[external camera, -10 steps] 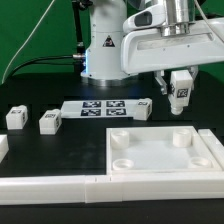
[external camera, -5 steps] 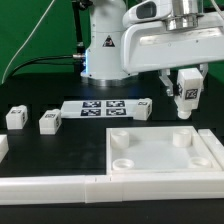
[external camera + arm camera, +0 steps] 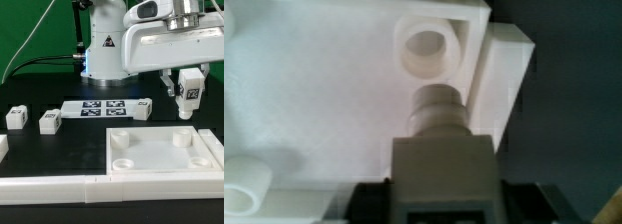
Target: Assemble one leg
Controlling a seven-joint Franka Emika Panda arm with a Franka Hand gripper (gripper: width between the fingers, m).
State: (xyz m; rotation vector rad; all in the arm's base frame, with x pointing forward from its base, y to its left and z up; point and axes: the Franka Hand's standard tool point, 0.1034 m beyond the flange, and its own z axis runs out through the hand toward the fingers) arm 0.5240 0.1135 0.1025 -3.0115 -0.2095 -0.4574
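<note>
My gripper [image 3: 186, 78] is shut on a leg [image 3: 187, 96], a small white block with a black-and-white marker, and holds it upright above the far right corner of the large white square panel [image 3: 160, 155]. In the wrist view the leg [image 3: 441, 130] hangs between my fingers, its round tip over the panel just short of a round corner socket [image 3: 425, 50]. Two more legs [image 3: 15, 118] [image 3: 50, 122] lie on the table at the exterior view's left.
The marker board [image 3: 105, 108] lies behind the panel. A long white rail [image 3: 60, 185] runs along the front edge, with a white piece [image 3: 2, 146] at the far left. The robot base [image 3: 105, 50] stands at the back.
The gripper moved with the leg to the exterior view's right between 1.0 s and 0.5 s ago. Since then it has moved only slowly.
</note>
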